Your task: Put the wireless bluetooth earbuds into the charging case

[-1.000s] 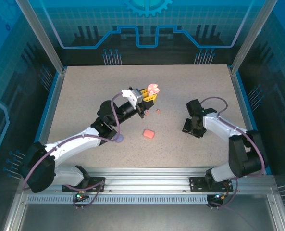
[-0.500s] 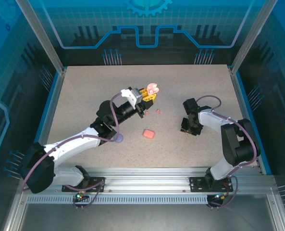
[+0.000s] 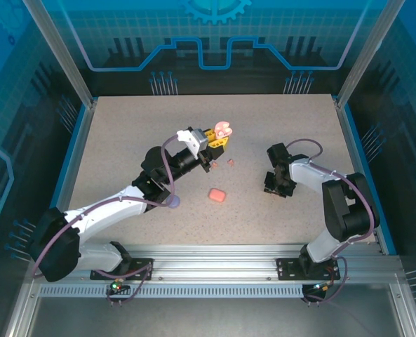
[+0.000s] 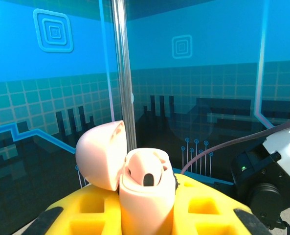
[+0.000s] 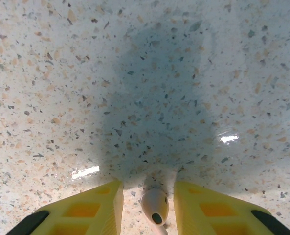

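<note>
The left claw (image 3: 219,139) pinches the pink case (image 4: 147,196) and holds it upright above the desk (image 3: 123,140), beyond the coral case (image 3: 217,194). The lid (image 4: 101,155) stands open, tipped to the left, and an earbud shows inside. The right claw (image 5: 148,198) is down at the desk, right of the coral case. Its jaws are spread, one on each side of a pale earbud (image 5: 154,201), with a narrow gap at each side. A small loose earbud (image 3: 230,163) lies just beyond the coral case.

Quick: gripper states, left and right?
Left gripper: shut on the open pale pink plastic charging case.
Right gripper: open around a tiny pale stemmed plastic earbud.
</note>
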